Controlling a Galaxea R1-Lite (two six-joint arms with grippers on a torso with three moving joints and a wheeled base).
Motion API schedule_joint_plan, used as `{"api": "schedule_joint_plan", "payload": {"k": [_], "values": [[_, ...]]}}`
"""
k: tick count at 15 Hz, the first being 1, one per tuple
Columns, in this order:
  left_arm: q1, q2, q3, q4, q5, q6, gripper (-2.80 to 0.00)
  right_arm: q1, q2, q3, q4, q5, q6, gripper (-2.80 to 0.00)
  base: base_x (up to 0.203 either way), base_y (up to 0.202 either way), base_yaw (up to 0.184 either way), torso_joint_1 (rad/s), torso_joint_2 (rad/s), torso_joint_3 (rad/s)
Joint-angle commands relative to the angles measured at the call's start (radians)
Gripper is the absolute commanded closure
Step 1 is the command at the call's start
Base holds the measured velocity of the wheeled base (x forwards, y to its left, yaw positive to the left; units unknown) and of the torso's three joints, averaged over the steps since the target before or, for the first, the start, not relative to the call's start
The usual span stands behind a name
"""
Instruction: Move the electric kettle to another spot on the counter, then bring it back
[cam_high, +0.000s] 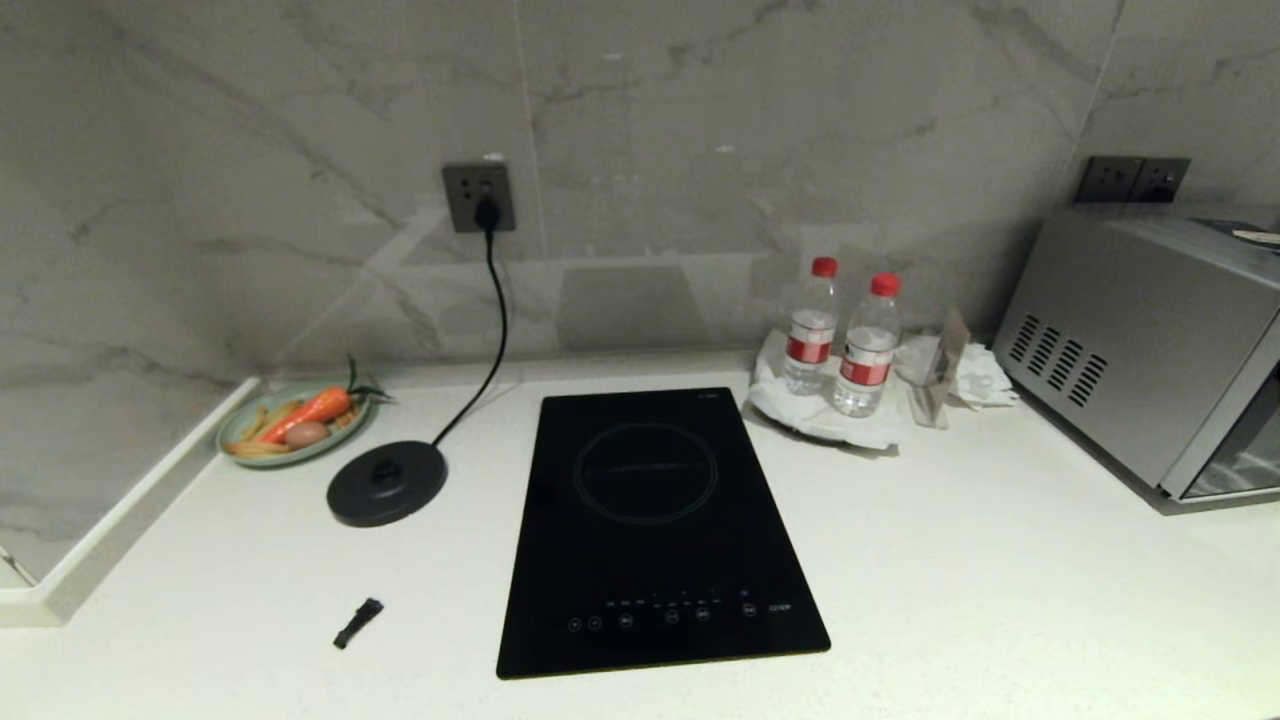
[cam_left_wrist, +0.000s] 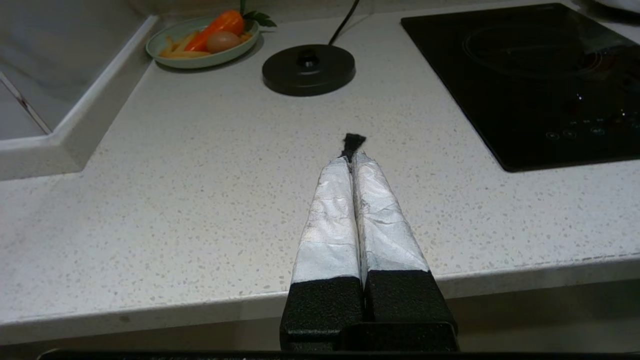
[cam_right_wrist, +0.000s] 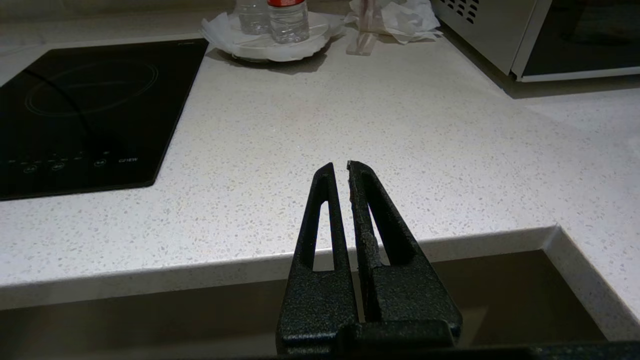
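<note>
With no electric kettle in view, risk: both hands, left hand (cam_left_wrist: 354, 159) and right hand (cam_right_wrist: 340, 170), pressed together, search wrongly; base disc (cam_high: 387, 483) empty at 9 o'clock of cooktop (cam_high: 655, 525).

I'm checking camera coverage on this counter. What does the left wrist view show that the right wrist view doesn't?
Only the left wrist view: the plate of carrot and egg, the round black base with its cord, a small black piece beyond the shut left claw. Only the right wrist view: two bottles on tissue, the silver oven, the shut right claw. Both: the counter and cooktop. Neither shows a kettle.
</note>
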Motion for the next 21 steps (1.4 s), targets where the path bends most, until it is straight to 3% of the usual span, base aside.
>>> {"api": "schedule_joint_plan", "payload": {"k": [1, 7, 21], "values": [[0.000, 0.002, 0.000, 0.002, 0.000, 0.001, 0.00, 0.000, 0.001, 0.000, 0.000, 0.000, 0.000, 0.00, 0.000, 0.000, 0.000, -0.124, 0.34, 0.222], [0.000, 0.002, 0.000, 0.000, 0.001, 0.001, 0.00, 0.000, 0.000, 0.000, 0.000, 0.000, 0.000, 0.00, 0.000, 0.000, 0.000, -0.135, 0.39, 0.251], [0.000, 0.002, 0.000, -0.001, 0.004, -0.001, 0.00, 0.000, 0.000, 0.000, 0.000, 0.000, -0.002, 0.00, 0.000, 0.000, 0.000, -0.126, 0.51, 0.383]]}}
